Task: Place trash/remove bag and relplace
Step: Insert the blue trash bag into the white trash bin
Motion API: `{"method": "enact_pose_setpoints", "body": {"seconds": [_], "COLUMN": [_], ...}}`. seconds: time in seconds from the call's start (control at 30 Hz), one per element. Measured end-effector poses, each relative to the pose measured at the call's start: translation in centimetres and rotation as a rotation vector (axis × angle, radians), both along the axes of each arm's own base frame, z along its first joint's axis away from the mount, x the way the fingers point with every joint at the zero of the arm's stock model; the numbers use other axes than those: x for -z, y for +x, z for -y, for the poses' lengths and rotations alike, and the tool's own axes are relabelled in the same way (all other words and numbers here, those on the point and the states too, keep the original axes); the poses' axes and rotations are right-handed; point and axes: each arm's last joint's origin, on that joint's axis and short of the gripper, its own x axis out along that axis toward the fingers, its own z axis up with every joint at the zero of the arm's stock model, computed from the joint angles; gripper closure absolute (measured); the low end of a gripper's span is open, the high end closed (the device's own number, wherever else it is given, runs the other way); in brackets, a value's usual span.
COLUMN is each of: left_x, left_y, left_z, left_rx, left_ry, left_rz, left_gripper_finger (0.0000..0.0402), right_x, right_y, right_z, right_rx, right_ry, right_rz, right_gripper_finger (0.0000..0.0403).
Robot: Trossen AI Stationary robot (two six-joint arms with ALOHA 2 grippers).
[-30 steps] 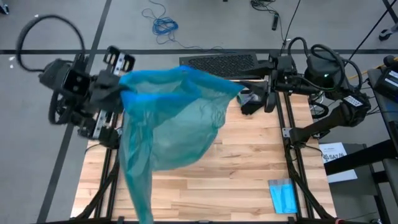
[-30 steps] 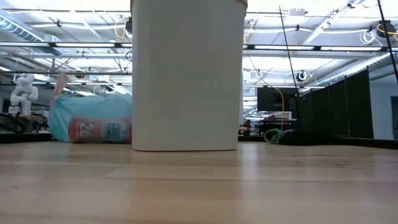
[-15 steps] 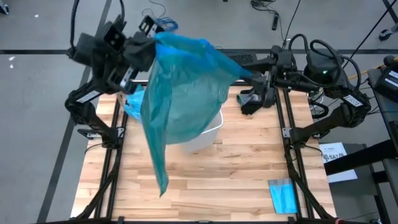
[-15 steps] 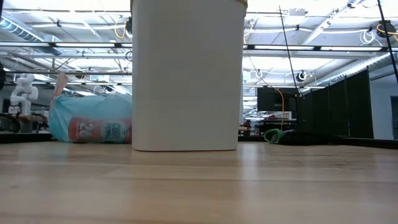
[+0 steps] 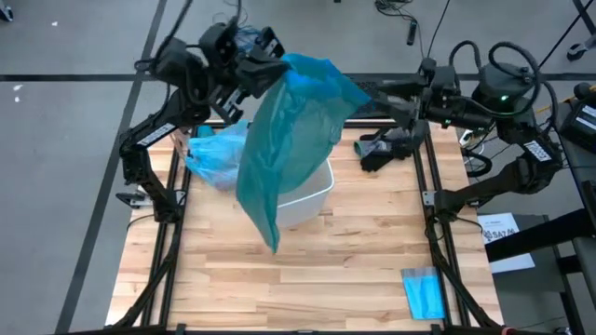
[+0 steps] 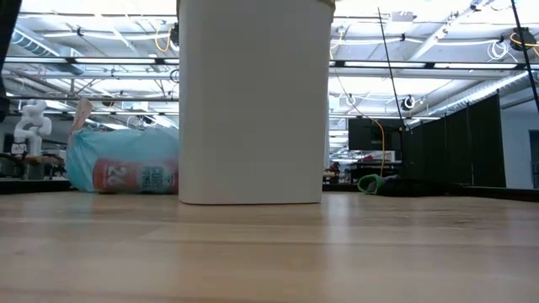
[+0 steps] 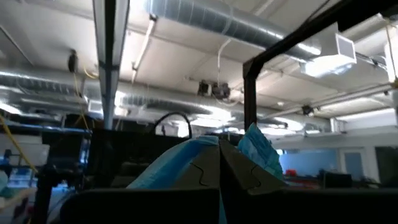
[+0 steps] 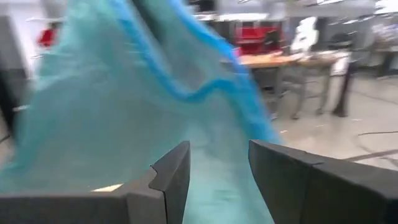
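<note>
Hanging mid-air over white plastic bin (image 5: pixel 307 194): large thin translucent teal-blue plastic liner (image 5: pixel 289 140), held by left gripper only. Left gripper (image 5: pixel 250 73) fingers fully closed on liner's rim. Right gripper (image 5: pixel 396 104) at liner's far edge, fingers part open in wrist view, not gripping. Full light-blue trash bag (image 5: pixel 216 156) sits just beside bin. Risk: liner mouth collapses or tail snags bin rim if left pinch slips
</note>
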Motion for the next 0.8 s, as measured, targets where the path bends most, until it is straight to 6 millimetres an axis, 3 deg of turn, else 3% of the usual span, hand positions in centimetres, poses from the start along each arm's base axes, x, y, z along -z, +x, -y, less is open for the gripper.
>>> {"method": "enact_pose_setpoints", "body": {"seconds": [0.13, 0.37, 0.67, 0.8], "left_x": [0.7, 1.8, 2.1, 2.3], "left_y": [0.6, 1.0, -0.1, -0.3], "left_z": [-1.3, -3.6, -5.0, -5.6], "left_rx": [0.071, 0.169, 0.312, 0.305], "left_ry": [0.041, 0.12, 0.179, 0.173], "left_rz": [-0.061, -0.155, -0.284, -0.31], "left_gripper_finger": [0.0402, 0.0402, 0.0402, 0.0402], "right_x": [1.3, 2.8, 5.1, 6.5], "right_y": [0.3, 3.0, 8.3, 10.5], "right_z": [-0.3, -1.2, -5.7, -6.2], "right_rx": [-0.042, -0.076, -0.32, -0.31], "right_ry": [0.069, 0.114, 0.041, 0.026], "right_rz": [-0.117, -0.218, -0.333, -0.397], "right_gripper_finger": [0.0248, 0.0248, 0.0248, 0.0248]}}
